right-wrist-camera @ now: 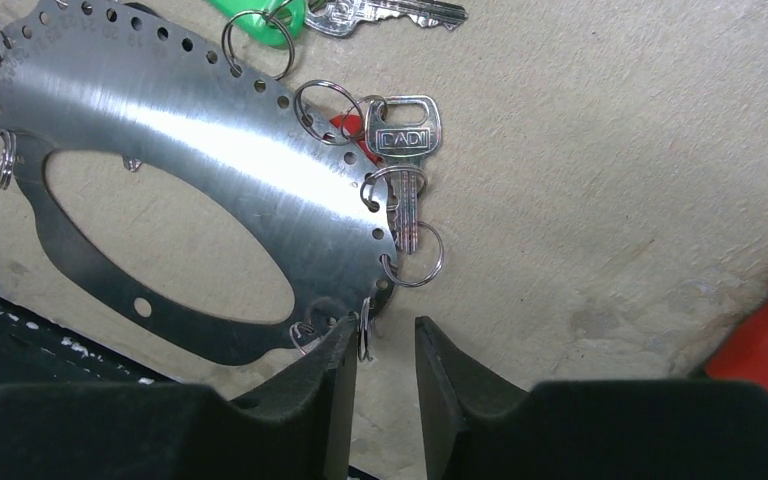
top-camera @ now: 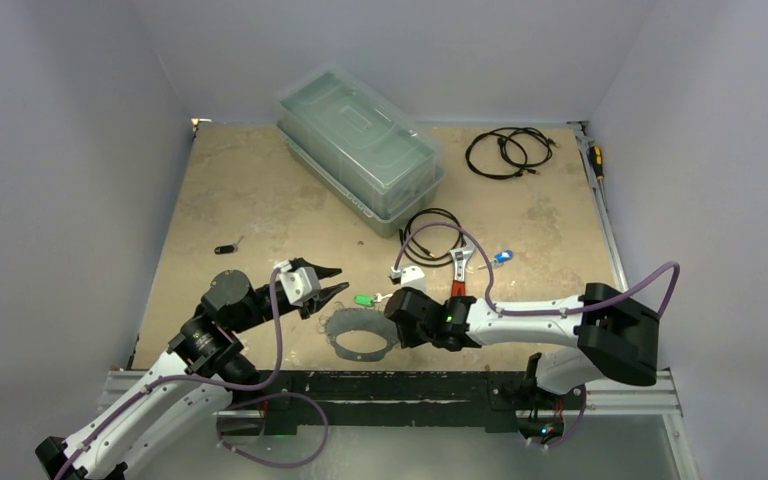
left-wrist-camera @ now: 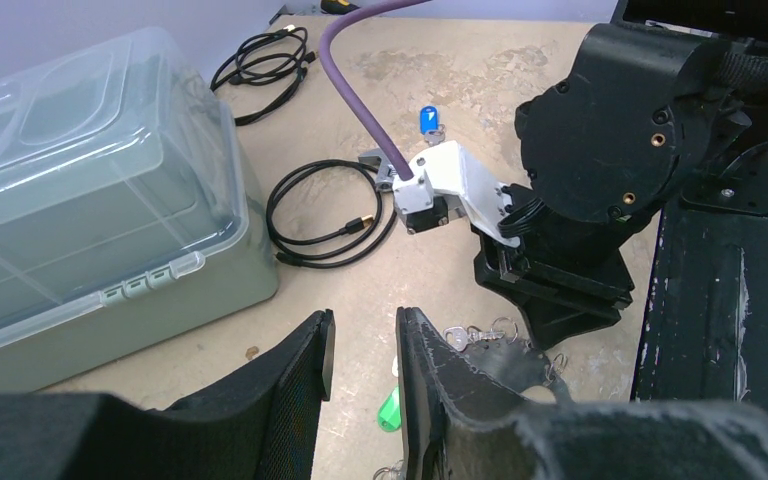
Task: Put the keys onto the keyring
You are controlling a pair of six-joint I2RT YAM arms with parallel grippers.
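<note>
The keyring (right-wrist-camera: pixel 170 120) is a flat, silvery oval plate with holes along its rim and small split rings in several of them. It lies near the table's front edge (top-camera: pixel 340 342). A silver key (right-wrist-camera: pixel 407 140) over a red tag hangs at its right rim, and a green-tagged key (right-wrist-camera: pixel 260 18) sits at its top. My right gripper (right-wrist-camera: pixel 384 345) is open and narrow at the plate's lower right edge. One split ring (right-wrist-camera: pixel 363 338) stands between its fingers, against the left one. My left gripper (top-camera: pixel 326 284) hovers open and empty left of the green tag (left-wrist-camera: pixel 390 410).
A blue-tagged key (top-camera: pixel 503 256) lies right of the red-handled wrench (top-camera: pixel 457 277). A black-tagged key (top-camera: pixel 225 248) lies to the left. A clear lidded box (top-camera: pixel 360 145) stands at the back. Black coiled cables (top-camera: pixel 432 232) (top-camera: pixel 508 150) lie beside it.
</note>
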